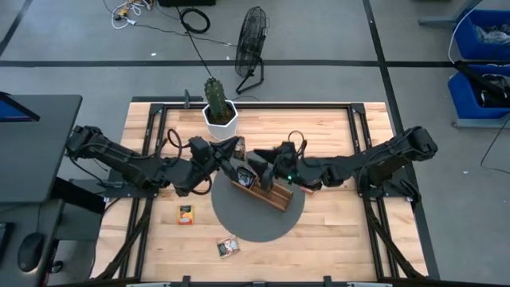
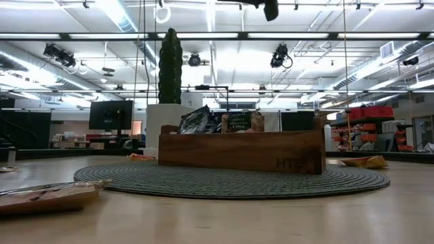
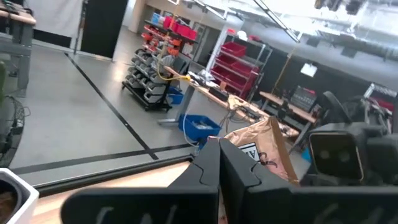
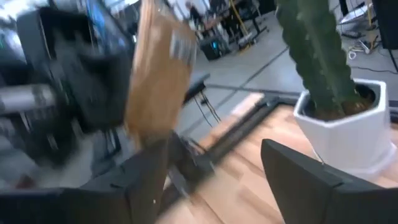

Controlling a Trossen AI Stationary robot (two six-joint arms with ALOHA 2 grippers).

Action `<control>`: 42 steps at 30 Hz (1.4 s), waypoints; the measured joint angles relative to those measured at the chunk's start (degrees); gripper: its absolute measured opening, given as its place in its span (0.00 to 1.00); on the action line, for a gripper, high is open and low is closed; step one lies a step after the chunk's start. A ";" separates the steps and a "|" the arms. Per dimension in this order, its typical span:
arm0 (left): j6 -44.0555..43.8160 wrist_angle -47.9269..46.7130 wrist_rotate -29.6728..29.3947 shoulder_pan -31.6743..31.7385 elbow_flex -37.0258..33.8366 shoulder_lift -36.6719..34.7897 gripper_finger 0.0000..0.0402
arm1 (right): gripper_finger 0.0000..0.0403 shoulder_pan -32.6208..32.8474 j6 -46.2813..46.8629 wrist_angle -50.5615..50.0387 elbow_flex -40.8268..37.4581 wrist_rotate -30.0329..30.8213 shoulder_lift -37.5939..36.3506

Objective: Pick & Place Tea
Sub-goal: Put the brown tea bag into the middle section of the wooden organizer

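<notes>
Both arms meet above the brown wooden tray (image 1: 267, 194) on the round grey mat (image 1: 259, 227). My left gripper (image 1: 236, 164) (image 3: 219, 167) is shut on a pale beige tea packet (image 3: 264, 146) (image 4: 158, 68). My right gripper (image 1: 260, 169) (image 4: 217, 177) is open and faces that packet from close by; whether it touches it cannot be told. Several dark packets (image 2: 217, 120) stand upright in the tray (image 2: 241, 150). An orange packet (image 1: 186, 214) and a dark packet (image 1: 229, 247) lie flat on the table. My left gripper pinches the beige packet between its two fingers (image 3: 239, 177) at one edge (image 3: 233, 140). The packet sticks out beyond the fingertips, lifted clear of tray and table. The right wrist view shows it standing roughly upright in the air.
A cactus in a white pot (image 1: 218, 108) (image 4: 339, 118) stands at the table's far edge, just behind the grippers. Another orange packet (image 2: 363, 161) lies right of the mat. A packet (image 2: 47, 195) lies near the low camera. Bare wood (image 1: 351, 239) shows toward the near edge.
</notes>
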 joint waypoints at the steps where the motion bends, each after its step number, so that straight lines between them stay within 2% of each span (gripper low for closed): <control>1: 0.00 0.64 -0.40 0.10 0.00 0.00 0.00 | 0.67 -0.37 0.02 1.33 0.00 -0.02 0.00; 12: -9.03 2.68 -2.28 4.39 0.00 0.01 0.00 | 0.62 -1.19 -12.84 9.38 0.00 -0.37 0.00; 17: -8.47 7.04 -1.09 5.89 0.00 0.00 0.00 | 0.61 -1.40 -13.07 10.20 0.00 -0.61 0.00; 25: -10.14 7.56 0.76 6.38 0.00 0.00 0.00 | 0.61 -3.79 -13.34 13.95 0.00 -1.81 0.00; 29: -10.23 7.59 0.80 6.71 0.00 0.02 0.00 | 0.61 -4.90 -13.11 15.13 0.00 -5.36 0.00; 42: -10.22 7.61 3.18 9.44 0.00 0.02 0.00 | 0.60 -6.64 -13.02 14.89 1.79 -6.16 0.01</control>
